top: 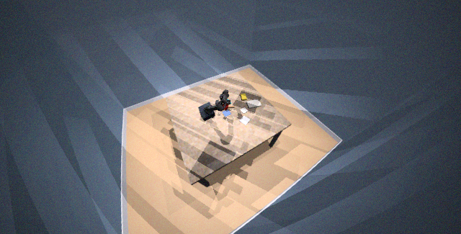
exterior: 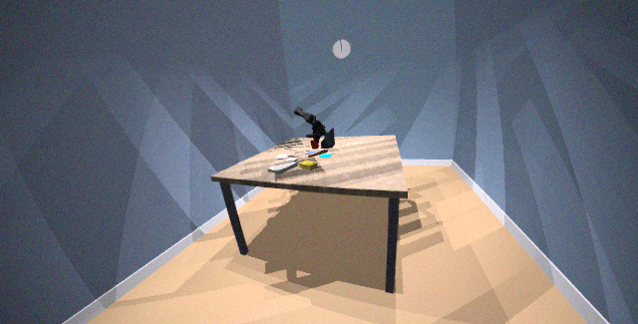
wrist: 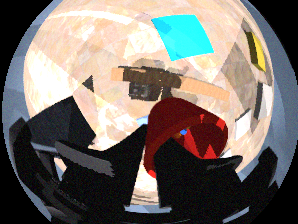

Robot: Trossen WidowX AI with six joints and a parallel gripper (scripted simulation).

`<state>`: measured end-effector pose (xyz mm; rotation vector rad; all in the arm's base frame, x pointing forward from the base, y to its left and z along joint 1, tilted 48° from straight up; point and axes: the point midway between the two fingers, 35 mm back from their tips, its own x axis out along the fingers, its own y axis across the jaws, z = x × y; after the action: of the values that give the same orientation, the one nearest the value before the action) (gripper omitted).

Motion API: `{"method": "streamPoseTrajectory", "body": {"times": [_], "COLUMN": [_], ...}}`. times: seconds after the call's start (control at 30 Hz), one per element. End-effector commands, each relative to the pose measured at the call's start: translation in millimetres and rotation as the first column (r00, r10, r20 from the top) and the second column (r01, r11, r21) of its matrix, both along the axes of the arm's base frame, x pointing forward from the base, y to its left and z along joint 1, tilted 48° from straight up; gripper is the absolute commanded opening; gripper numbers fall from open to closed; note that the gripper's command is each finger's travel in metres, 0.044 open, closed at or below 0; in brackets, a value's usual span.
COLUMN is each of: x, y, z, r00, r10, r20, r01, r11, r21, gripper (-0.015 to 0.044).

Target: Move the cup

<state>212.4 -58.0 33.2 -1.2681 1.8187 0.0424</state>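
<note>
One red cup (wrist: pixel 178 132) clamped between the gripper (wrist: pixel 149 163) jaws.

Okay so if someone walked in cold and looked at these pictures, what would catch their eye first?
Probably the dark red cup, clamped in the black gripper and filling the lower middle of the wrist view. Next, the bright cyan pad on the wooden table beyond it, near the top of that view. From the exterior view, the lone table in a blue-walled room stands out, with the small dark arm at its far side.
</note>
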Motion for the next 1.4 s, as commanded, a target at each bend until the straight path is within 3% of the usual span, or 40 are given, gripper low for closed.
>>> {"method": "streamPoseTrajectory", "body": {"times": [0.0, 1.37], "x": [7.5, 55.1], "y": [5.3, 39.0], "z": [-4.0, -42.5], "r00": [1.000, 1.000], "r10": [0.001, 0.001], "r20": [0.008, 0.012], "r01": [-0.001, -0.001], "r11": [1.000, 1.000], "r21": [0.004, 0.006], "gripper": [0.0000, 0.0000]}}
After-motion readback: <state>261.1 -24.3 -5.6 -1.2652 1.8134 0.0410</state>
